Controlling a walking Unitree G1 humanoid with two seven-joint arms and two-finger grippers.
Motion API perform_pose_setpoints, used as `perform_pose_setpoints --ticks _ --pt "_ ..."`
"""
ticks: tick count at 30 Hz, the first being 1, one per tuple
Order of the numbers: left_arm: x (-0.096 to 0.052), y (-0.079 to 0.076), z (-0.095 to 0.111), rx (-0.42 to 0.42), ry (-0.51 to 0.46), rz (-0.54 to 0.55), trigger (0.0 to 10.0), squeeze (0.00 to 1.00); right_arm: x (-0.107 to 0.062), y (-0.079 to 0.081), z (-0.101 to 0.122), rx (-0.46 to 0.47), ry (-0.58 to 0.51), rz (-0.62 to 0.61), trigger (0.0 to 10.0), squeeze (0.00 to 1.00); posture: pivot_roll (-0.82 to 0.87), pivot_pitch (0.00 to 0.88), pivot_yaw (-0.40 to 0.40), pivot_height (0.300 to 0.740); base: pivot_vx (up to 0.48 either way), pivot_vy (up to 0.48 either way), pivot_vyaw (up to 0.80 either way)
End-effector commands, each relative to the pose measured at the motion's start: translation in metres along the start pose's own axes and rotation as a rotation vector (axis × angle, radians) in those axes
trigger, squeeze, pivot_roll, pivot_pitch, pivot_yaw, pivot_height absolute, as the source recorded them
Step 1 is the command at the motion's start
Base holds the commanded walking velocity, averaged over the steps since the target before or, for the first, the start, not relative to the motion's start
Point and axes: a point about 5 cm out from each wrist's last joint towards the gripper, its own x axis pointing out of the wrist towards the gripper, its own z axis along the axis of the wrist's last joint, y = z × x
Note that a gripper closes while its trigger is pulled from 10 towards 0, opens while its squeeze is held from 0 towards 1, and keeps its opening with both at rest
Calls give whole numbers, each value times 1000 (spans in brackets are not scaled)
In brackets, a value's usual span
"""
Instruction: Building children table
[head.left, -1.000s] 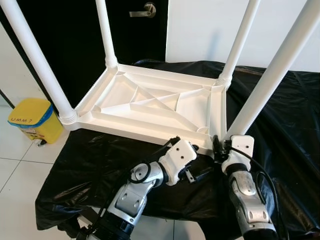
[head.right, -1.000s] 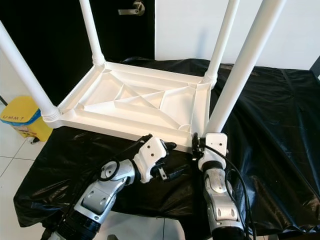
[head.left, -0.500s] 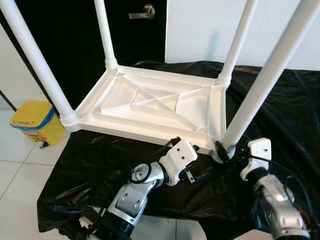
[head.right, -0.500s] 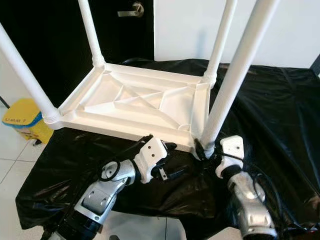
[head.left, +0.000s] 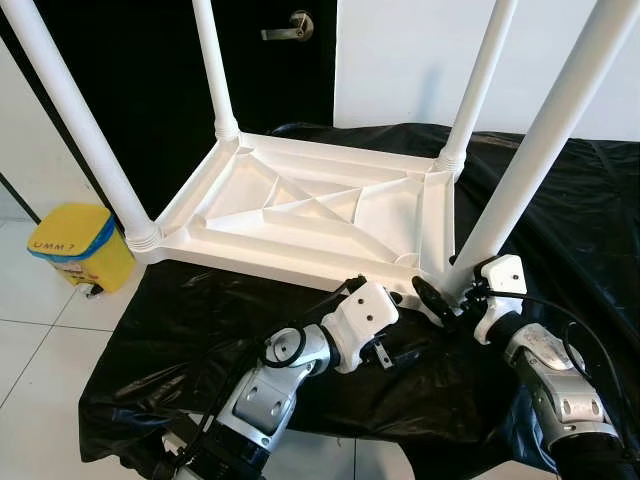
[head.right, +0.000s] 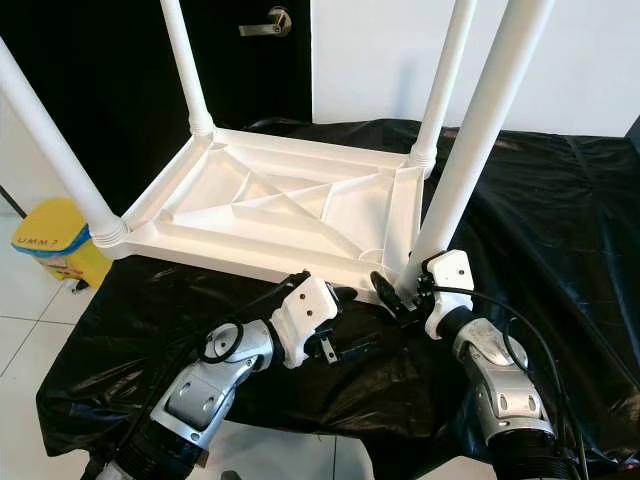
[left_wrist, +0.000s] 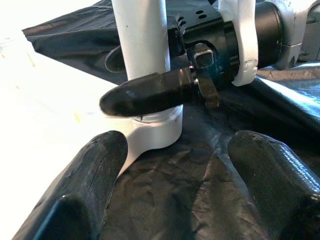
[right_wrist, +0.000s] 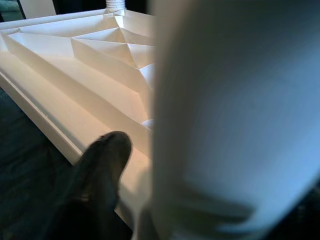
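A white children's table lies upside down on a black sheet, its legs standing up. My right gripper is at the base of the near right leg. It is open around that leg, with one finger across its front and the other behind it. In the right wrist view the leg stands right beside a finger. My left gripper rests on the sheet just before the table's front edge. It is open with nothing in it and points at the same leg's base.
A yellow bin stands on the tiled floor to the left. Behind the table are a black door with a metal handle and a white wall. The sheet hangs over the front edge of the support below.
Half a second ago my right gripper was off to the right of the near right leg. It has come back and put its open fingers around the leg's base. The left arm has stayed put.
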Motion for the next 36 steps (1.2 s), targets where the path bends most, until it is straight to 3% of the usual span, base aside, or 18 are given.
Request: perform_pose_setpoints --ticks 1,9,10,11,12,19,21,23,25,27,30,36 --pt "0 2 -5 13 25 39 10000 0 -5 5 -14 31 53 33 0 0 -143 31 -3 740 0 0 0" --pt "4 2 -4 10 20 32 10000 0 -13 3 -19 51 67 6 0 0 -162 52 -7 740 0 0 0" --pt "4 2 -4 7 19 34 10000 0 -12 3 -20 78 65 -16 3020 0 -164 55 -8 740 0 0 0" --pt "4 2 -4 7 19 34 10000 0 -12 3 -20 78 65 -16 3020 0 -164 55 -8 740 0 0 0" --pt "4 2 -5 4 21 36 10000 0 -10 6 -22 97 59 -37 10000 0 -167 58 -9 740 0 0 0" --pt "3 2 -7 0 23 39 10000 0 -2 15 -24 107 66 -172 10000 0 -157 57 -11 740 0 0 0" --pt "3 3 -7 -4 23 48 10000 0 0 16 -30 96 123 -365 10000 0 -157 54 -17 740 0 0 0" --pt "3 3 -7 -4 23 48 10000 0 0 16 -30 96 123 -365 10000 0 -157 54 -17 740 0 0 0" --pt "3 4 -9 -8 25 56 10000 0 1 16 -35 105 161 -608 10000 0 -152 48 -20 740 0 0 0" --pt "3 5 -9 -9 26 59 10000 0 1 17 -37 111 174 -669 10000 0 -152 48 -20 740 0 0 0" --pt "5 6 -6 -20 8 68 10000 0 10 27 -35 143 159 -673 10000 0 -147 41 -19 740 0 0 0" --pt "6 7 -4 -17 4 70 10000 0 15 30 -30 161 121 -640 10000 0 -137 34 -23 740 0 0 0"
